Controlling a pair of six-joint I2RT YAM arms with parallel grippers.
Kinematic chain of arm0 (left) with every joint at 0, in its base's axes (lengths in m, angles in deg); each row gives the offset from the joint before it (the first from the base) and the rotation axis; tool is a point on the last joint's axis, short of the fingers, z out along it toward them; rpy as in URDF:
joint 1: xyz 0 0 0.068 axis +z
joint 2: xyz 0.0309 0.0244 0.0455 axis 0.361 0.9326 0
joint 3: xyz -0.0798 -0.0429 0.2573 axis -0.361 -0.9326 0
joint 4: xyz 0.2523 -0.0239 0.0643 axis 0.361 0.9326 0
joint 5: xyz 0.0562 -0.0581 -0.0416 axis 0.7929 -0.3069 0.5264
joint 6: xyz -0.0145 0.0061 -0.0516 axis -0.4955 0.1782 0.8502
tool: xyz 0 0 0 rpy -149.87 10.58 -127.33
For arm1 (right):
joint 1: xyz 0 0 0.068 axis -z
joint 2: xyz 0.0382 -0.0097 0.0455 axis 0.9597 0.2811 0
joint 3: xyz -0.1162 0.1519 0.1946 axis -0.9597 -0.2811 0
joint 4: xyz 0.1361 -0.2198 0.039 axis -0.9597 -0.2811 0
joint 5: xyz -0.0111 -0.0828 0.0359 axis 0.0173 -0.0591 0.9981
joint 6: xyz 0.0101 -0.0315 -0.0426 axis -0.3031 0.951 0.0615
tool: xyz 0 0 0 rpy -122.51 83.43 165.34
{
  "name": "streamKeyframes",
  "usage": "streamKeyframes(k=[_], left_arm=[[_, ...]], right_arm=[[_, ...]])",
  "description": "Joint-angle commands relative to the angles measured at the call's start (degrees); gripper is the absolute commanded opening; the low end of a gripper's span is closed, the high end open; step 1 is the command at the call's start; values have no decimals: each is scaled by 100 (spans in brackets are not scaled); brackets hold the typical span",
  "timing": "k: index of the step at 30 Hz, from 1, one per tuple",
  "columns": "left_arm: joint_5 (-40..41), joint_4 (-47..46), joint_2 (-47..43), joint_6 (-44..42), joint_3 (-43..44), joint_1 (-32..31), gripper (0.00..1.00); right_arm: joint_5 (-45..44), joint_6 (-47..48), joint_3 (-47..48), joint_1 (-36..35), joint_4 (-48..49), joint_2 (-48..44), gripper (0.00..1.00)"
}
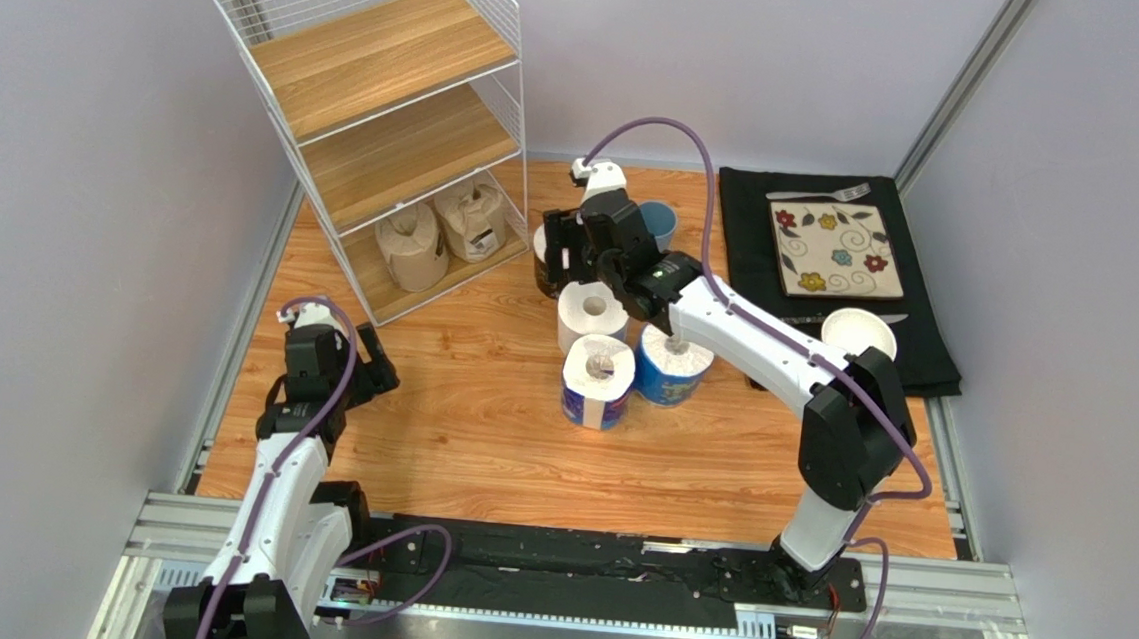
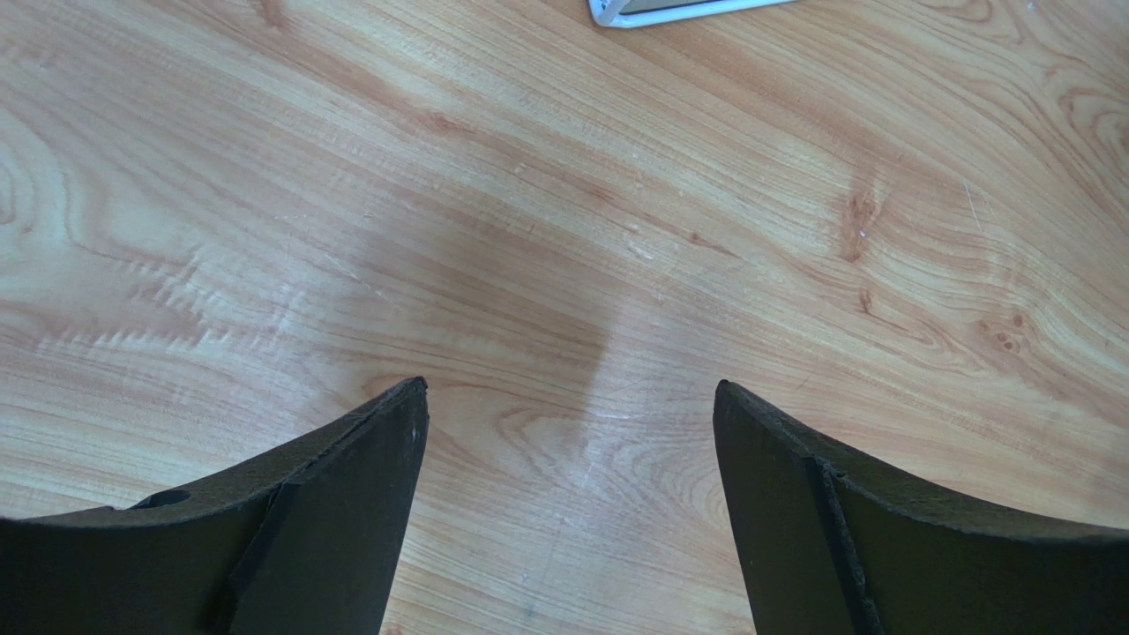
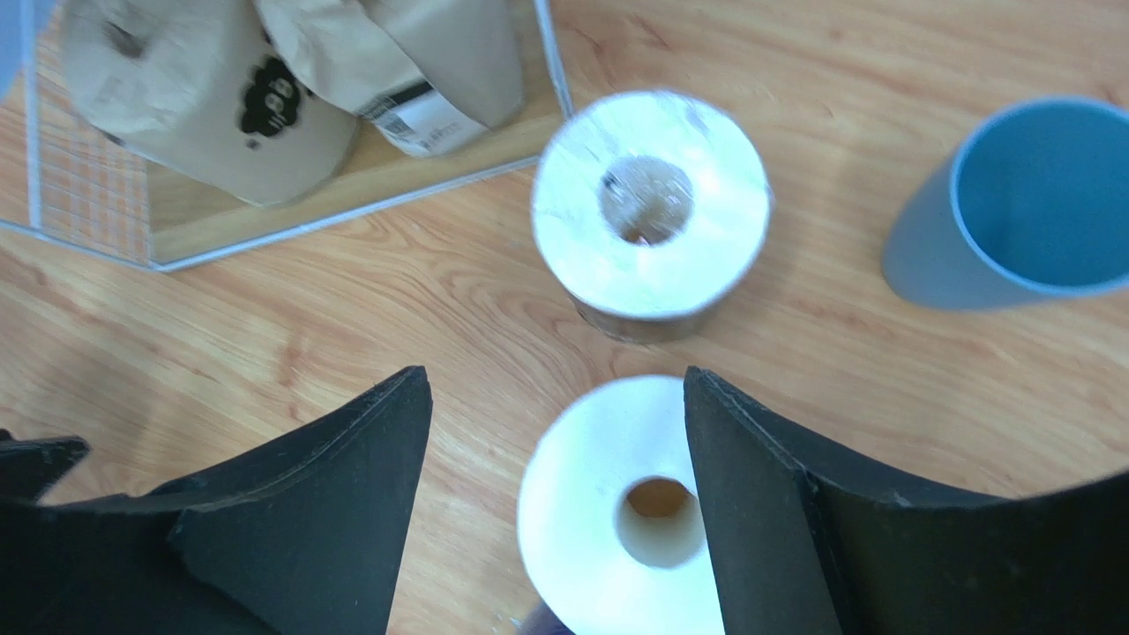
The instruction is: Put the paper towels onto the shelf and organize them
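Field notes. One crumpled brown roll (image 1: 412, 244) and a second brown roll (image 1: 471, 218) sit side by side on the bottom board of the shelf (image 1: 384, 51). The other four rolls stand on end on the worktop (image 1: 447, 432), clustered just right of the shelf. The dark-wrapped roll (image 3: 649, 205) is closest to the shelf, and the plain white roll (image 3: 616, 516) is next to it. One blue-wrapped roll (image 1: 597, 382) and the other blue-wrapped roll (image 1: 673, 365) stand nearest my bases, side by side.

My right gripper (image 3: 557, 390) hangs over the white roll, jaws spread wide, gripping nothing. My right finger hides the roll's edge, so I cannot tell contact. A blue cup (image 3: 1021, 199) stands apart, right of the dark-wrapped roll.

My left gripper (image 2: 570, 397) is low over bare worktop near the shelf's front foot, jaws wide, nothing between them.

At far right, a black mat (image 1: 925, 284) carries a patterned plate (image 1: 832, 249) and a white bowl (image 1: 858, 334).
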Motion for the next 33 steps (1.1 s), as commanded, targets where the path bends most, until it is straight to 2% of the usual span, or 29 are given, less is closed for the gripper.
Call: streamKeyframes(k=[1, 5, 7, 12, 15, 20, 23, 27, 33], left_arm=[[-12, -24, -84, 36, -26, 34, 88], [-12, 2, -102, 27, -35, 43, 88], [-12, 2, -119, 27, -44, 43, 88], [-12, 11, -110, 18, -44, 43, 88], [-12, 11, -110, 18, -52, 43, 88], [-12, 2, -49, 9, -52, 43, 88], [-12, -16, -5, 9, -35, 52, 88], [-12, -33, -5, 18, -35, 43, 88], [-56, 116, -154, 115, -17, 34, 88]], right_arm=[[268, -74, -194, 274, 162, -304, 74], [392, 471, -193, 292, 758, -216, 74], [462, 743, -264, 292, 1417, -129, 76], [716, 1683, 193, 318, 2138, 599, 77], [874, 1834, 360, 362, 2472, 951, 77], [1120, 1562, 483, 573, 3140, 1436, 76], [1621, 939, 483, 766, 3870, 1734, 76], [1956, 745, 666, 828, 4652, 2112, 76], [2158, 622, 1291, 837, 4522, 2649, 75]])
